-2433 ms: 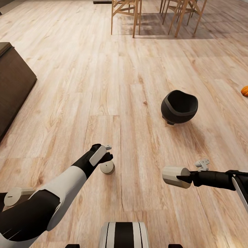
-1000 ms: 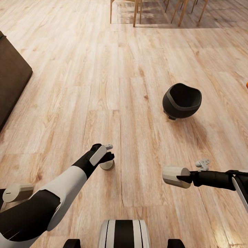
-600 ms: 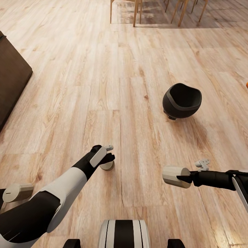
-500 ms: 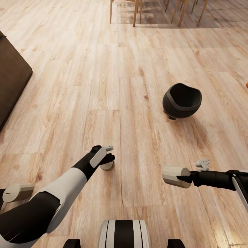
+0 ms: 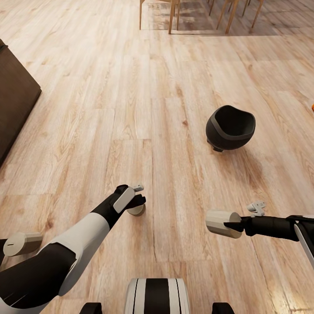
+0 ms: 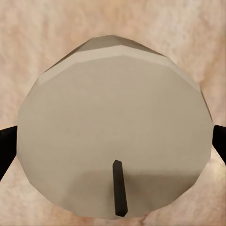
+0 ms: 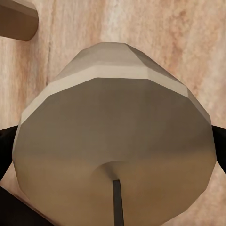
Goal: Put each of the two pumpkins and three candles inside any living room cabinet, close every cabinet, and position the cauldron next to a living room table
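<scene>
A grey-olive candle [image 5: 136, 210] stands on the wooden floor, and my left gripper [image 5: 136, 204] reaches down over it. In the left wrist view the candle's top [image 6: 113, 122] sits between the two dark fingers [image 6: 5, 148], which touch its sides. My right gripper [image 5: 230, 225] is shut on a second candle [image 5: 220, 222], held sideways above the floor; in the right wrist view this candle [image 7: 113, 136] is gripped on both sides. A third candle [image 5: 21, 243] lies by my left arm. The black cauldron [image 5: 230, 127] sits tilted on the floor ahead to the right. An orange sliver of pumpkin [image 5: 312, 104] shows at the right edge.
A dark-brown cabinet [image 5: 13, 100] stands at the left edge. Wooden chair legs [image 5: 172, 17] and their shadows are at the far end. Bare floorboards lie between me and the cauldron.
The view shifted early on as the camera moved. Since then my left gripper has sunk slightly lower around the floor candle. The right arm and its candle stayed put.
</scene>
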